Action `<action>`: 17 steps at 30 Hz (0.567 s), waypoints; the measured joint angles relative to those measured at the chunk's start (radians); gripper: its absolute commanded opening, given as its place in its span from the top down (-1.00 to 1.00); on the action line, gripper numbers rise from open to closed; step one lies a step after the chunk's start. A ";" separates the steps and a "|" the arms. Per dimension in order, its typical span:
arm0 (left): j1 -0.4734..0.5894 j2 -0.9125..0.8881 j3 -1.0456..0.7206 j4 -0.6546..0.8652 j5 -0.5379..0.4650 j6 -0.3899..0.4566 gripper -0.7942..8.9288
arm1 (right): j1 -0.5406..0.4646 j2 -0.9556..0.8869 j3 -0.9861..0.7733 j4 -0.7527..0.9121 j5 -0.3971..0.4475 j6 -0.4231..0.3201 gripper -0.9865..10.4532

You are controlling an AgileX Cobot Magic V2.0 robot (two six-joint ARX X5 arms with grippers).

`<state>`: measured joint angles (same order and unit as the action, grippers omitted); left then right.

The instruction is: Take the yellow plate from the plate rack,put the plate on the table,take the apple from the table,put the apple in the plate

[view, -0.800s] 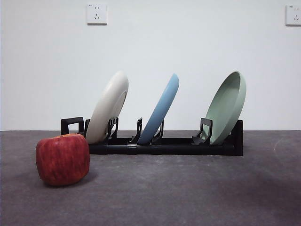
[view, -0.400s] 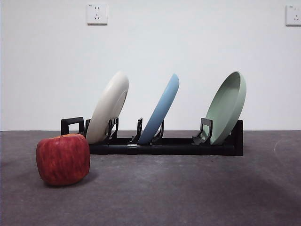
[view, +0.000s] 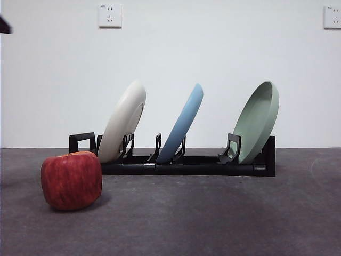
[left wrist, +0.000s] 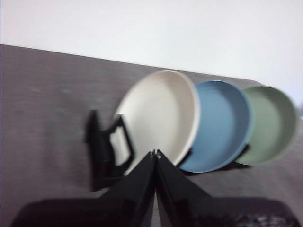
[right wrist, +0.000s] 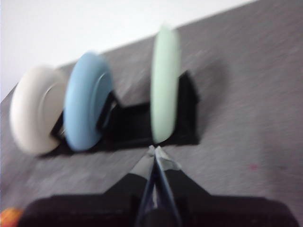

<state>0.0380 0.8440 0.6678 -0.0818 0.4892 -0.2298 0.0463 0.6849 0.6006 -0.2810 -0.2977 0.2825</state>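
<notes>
The yellow plate point(view: 122, 121), cream-coloured, leans in the left slot of the black plate rack point(view: 186, 162), near the rack's loop handle. It also shows in the left wrist view point(left wrist: 158, 116) and the right wrist view point(right wrist: 33, 109). The red apple point(view: 71, 180) sits on the grey table point(view: 213, 213) in front of the rack's left end. My left gripper point(left wrist: 155, 153) is shut and empty, in the air short of the yellow plate and the rack handle point(left wrist: 106, 149). My right gripper point(right wrist: 154, 150) is shut and empty, short of the green plate point(right wrist: 165, 82).
A light blue plate point(view: 184, 125) stands in the middle slot and a pale green plate point(view: 258, 120) in the right slot. A black arm tip point(view: 4, 25) shows at the top left edge. A white wall with two sockets is behind the table.
A black arm tip has come into the front view at the top left edge. The plates, the rack and the apple have not moved.
</notes>
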 measured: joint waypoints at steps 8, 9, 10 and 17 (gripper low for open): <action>-0.063 0.287 0.273 -0.094 0.117 0.000 0.39 | 0.002 0.233 0.146 -0.021 -0.172 -0.050 0.47; -0.076 0.316 0.304 -0.108 0.117 0.000 0.37 | 0.005 0.247 0.154 -0.021 -0.172 -0.051 0.37; -0.092 0.350 0.340 -0.126 0.117 0.000 0.37 | 0.007 0.262 0.163 -0.021 -0.173 -0.052 0.31; -0.201 0.562 0.586 -0.248 0.104 0.002 0.37 | 0.013 0.292 0.185 -0.024 -0.174 -0.055 0.32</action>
<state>-0.1631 1.4059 1.2537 -0.3302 0.5930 -0.2279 0.0597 0.9771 0.7860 -0.3046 -0.4713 0.2276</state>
